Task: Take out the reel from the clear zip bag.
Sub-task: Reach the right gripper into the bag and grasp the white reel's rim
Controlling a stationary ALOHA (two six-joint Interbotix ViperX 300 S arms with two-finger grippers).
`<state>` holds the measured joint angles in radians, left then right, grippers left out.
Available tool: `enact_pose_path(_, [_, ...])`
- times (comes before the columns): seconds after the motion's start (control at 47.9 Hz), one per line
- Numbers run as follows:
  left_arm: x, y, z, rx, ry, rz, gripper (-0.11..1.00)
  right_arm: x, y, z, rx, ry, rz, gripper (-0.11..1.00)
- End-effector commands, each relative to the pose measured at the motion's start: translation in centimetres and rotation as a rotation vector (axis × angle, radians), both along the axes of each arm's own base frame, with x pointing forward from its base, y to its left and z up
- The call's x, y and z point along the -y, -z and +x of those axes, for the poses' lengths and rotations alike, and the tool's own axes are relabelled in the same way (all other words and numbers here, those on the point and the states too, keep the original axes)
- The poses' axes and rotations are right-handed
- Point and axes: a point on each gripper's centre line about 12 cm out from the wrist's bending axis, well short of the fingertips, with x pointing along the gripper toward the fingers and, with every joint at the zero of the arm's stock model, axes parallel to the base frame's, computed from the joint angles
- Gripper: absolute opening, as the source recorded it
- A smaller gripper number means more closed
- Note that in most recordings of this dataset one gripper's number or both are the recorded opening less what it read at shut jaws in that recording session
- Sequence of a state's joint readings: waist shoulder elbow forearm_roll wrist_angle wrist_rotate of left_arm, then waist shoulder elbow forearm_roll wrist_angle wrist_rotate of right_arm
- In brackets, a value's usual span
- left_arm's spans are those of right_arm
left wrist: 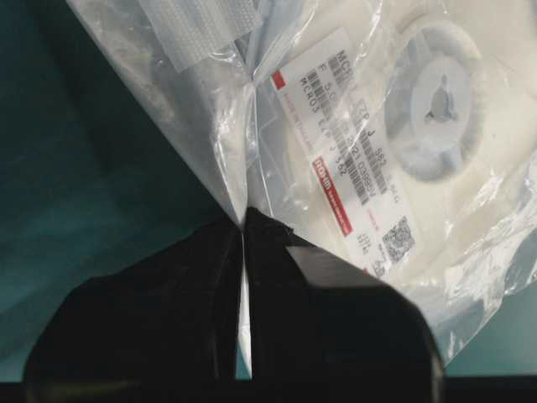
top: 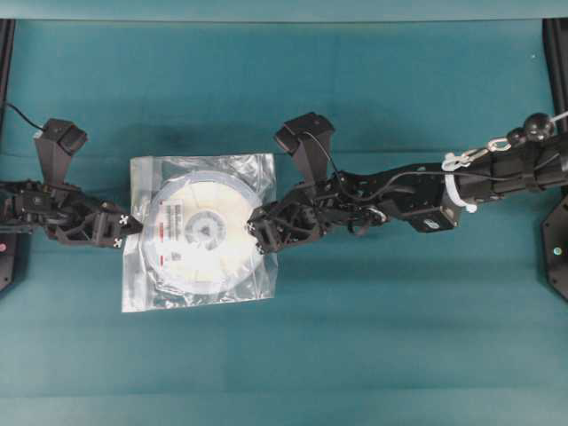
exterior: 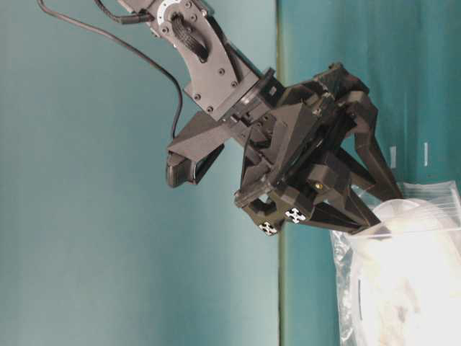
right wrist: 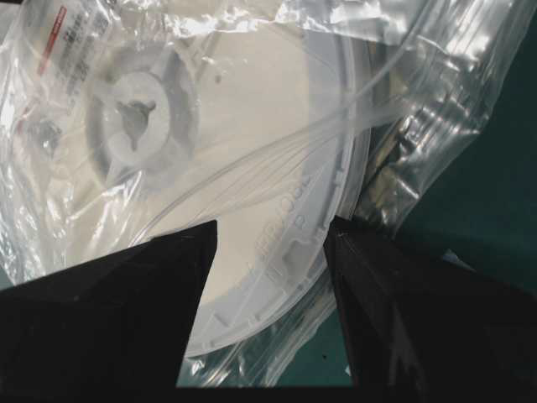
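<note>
The clear zip bag (top: pixel 142 293) lies flat on the teal table with the reel (top: pixel 204 231) inside it, white label (top: pixel 170 232) facing up. My left gripper (top: pixel 133 232) is at the bag's left edge. In the left wrist view the left gripper (left wrist: pixel 244 220) is shut on a fold of the bag's plastic (left wrist: pixel 226 126), beside the reel's label (left wrist: pixel 344 151). My right gripper (top: pixel 257 227) is at the bag's right edge. In the right wrist view the right gripper (right wrist: pixel 273 225) is open, with the reel's rim (right wrist: pixel 277 277) between the jaws. I cannot tell whether its fingers are inside the bag.
The teal table cloth (top: pixel 373 355) spreads all round the bag. Black frame posts stand at the far right (top: pixel 555 53) and far left (top: pixel 5 53) edges. The table-level view shows one gripper at the bag's edge (exterior: pixel 403 288); I cannot tell which arm.
</note>
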<state>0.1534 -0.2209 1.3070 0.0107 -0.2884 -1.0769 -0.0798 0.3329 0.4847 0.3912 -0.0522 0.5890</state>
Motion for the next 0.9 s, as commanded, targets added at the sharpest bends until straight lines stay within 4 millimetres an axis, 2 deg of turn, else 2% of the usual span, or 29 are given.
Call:
enact_pose_path(0.0, [-0.1, -0.3, 0.5, 0.013, 0.005, 0.006, 0.01, 0.0, -0.8, 0.7, 0.032, 0.008, 0.003, 0.72])
enact_pose_path(0.669, [-0.1, 0.0, 0.7, 0.004, 0.006, 0.006, 0.01, -0.1, -0.7, 2.1, 0.043, 0.002, 0.004, 0.71])
enact_pose_path(0.878, [-0.1, 0.1, 0.8, -0.001, 0.006, 0.005, 0.01, -0.1, -0.6, 2.1, 0.042, 0.002, 0.004, 0.66])
